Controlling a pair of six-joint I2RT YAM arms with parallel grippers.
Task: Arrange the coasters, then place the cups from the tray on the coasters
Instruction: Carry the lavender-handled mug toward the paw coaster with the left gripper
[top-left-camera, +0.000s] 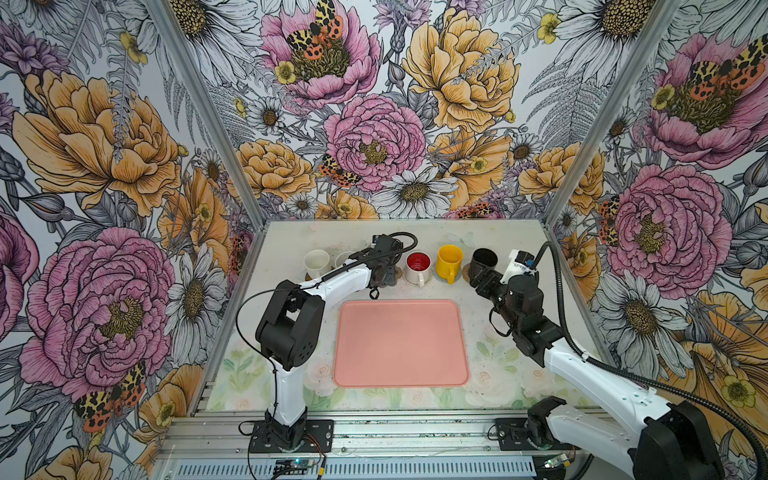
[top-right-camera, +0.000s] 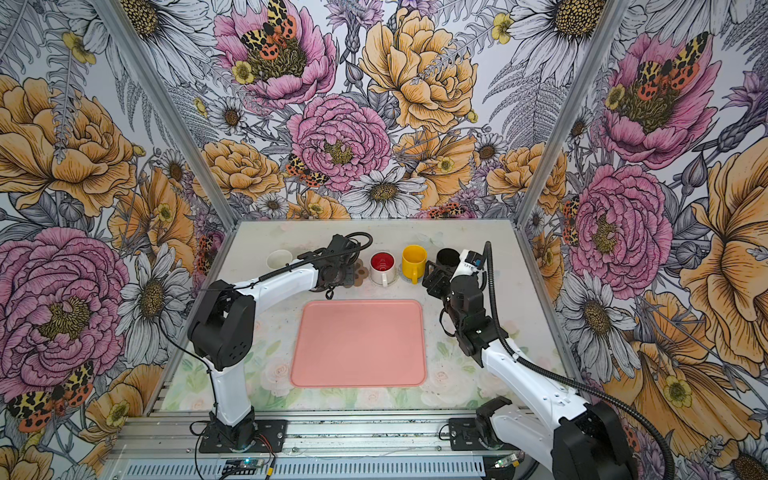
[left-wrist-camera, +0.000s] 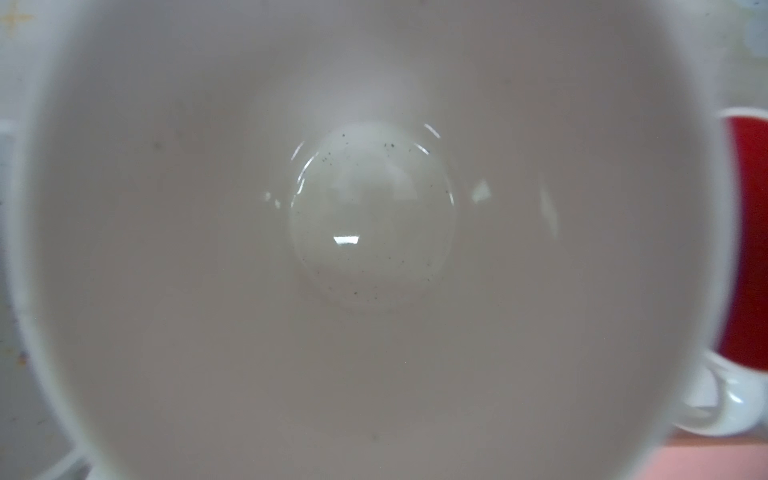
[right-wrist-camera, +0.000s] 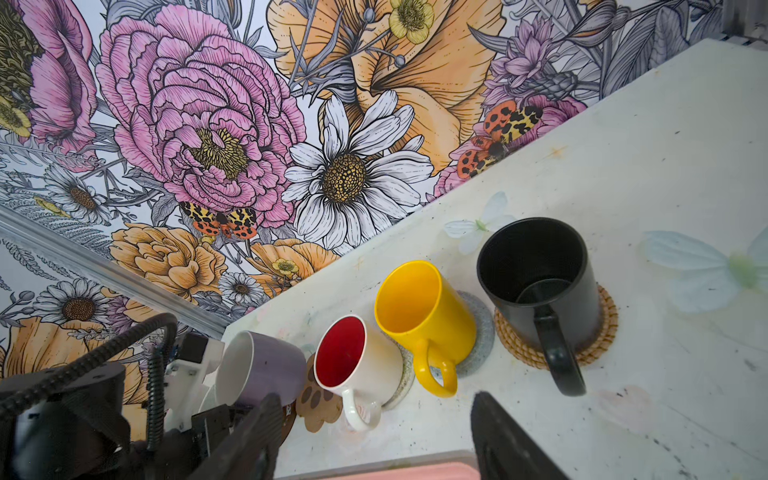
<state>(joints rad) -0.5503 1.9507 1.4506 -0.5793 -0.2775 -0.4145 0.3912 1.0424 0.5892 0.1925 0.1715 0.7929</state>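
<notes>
Right wrist: left tool clenched on lavender mug; right tool released near tray.

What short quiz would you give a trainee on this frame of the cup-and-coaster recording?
1. True or false: the tray holds no cups.
2. Which cup stands on the rattan coaster? A yellow cup; B black cup; C red-lined cup.
3. Fill in: the left claw is shut on the ___ cup.
Key: 1 true; 2 B; 3 lavender, meaning the tilted lavender cup.
</notes>
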